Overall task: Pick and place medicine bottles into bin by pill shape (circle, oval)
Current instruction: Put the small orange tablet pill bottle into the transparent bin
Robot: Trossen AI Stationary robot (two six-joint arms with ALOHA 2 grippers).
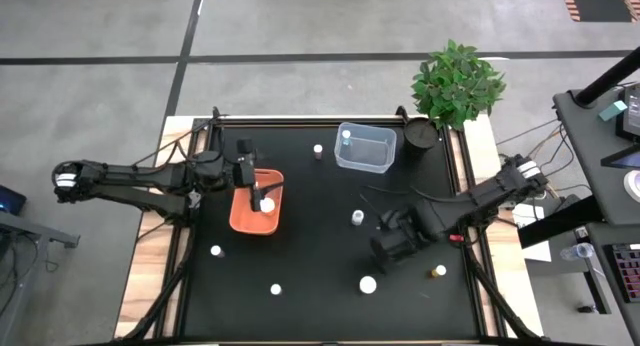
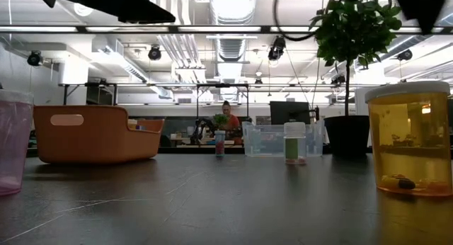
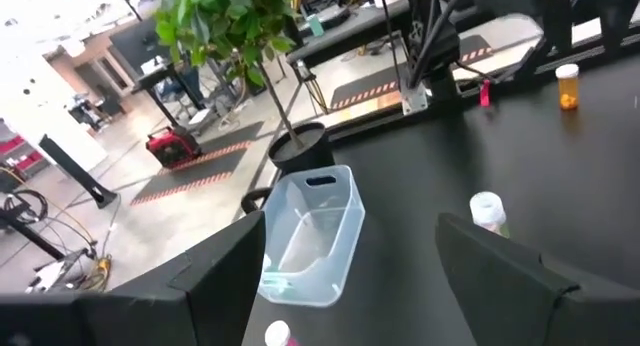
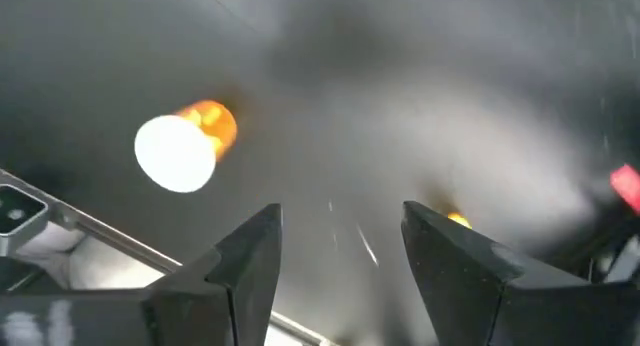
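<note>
One bottle (image 1: 267, 203) is seen in the orange bin (image 1: 240, 214), one in the clear bin (image 1: 366, 162); about six are left on the mat. Left gripper (image 1: 256, 194) is held apart, empty, over the orange bin. Right gripper (image 1: 385, 252) is held apart, empty, near-right.

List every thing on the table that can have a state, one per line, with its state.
left gripper: open, empty, above the orange bin.
right gripper: open, empty, low over the table.
orange bin: upright, one bottle inside.
clear bin: upright, one bottle inside.
amber bottle: upright, capped, pills at the bottom.
white-capped bottle: upright, capped.
</note>
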